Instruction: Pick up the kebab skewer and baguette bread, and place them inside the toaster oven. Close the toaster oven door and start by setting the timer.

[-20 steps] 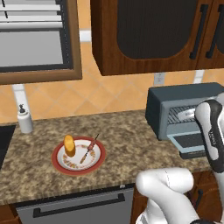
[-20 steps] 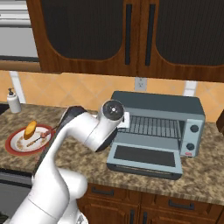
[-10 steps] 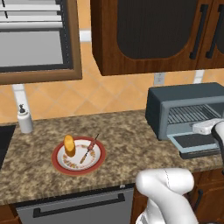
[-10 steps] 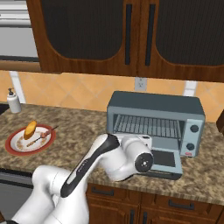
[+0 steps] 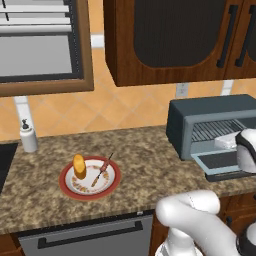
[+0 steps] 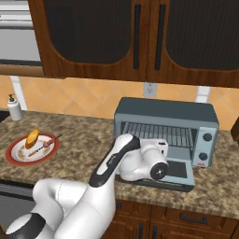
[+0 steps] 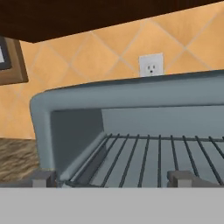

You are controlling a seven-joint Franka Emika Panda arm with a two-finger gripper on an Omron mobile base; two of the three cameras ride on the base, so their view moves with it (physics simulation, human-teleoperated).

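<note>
Right now the tool [image 7: 112, 180], fingertips spread apart and empty, faces the open toaster oven [image 6: 165, 122], while the kebab skewer [image 5: 102, 169] and baguette bread [image 5: 79, 166] lie on the red-rimmed plate [image 5: 112, 189] well off to its left along the counter [image 5: 140, 155].

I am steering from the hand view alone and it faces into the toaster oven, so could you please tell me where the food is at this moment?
Observer: Both items lie on a red-rimmed plate on the counter, well to the left of the toaster oven.
Operator: Thank you. Are they touching each other?
Observer: No, the baguette bread sits on the plate's left side and the kebab skewer lies apart to its right.
Operator: And is the oven door fully down?
Observer: Yes, the toaster oven door is dropped open flat, with the robot's wrist just above it.
</note>
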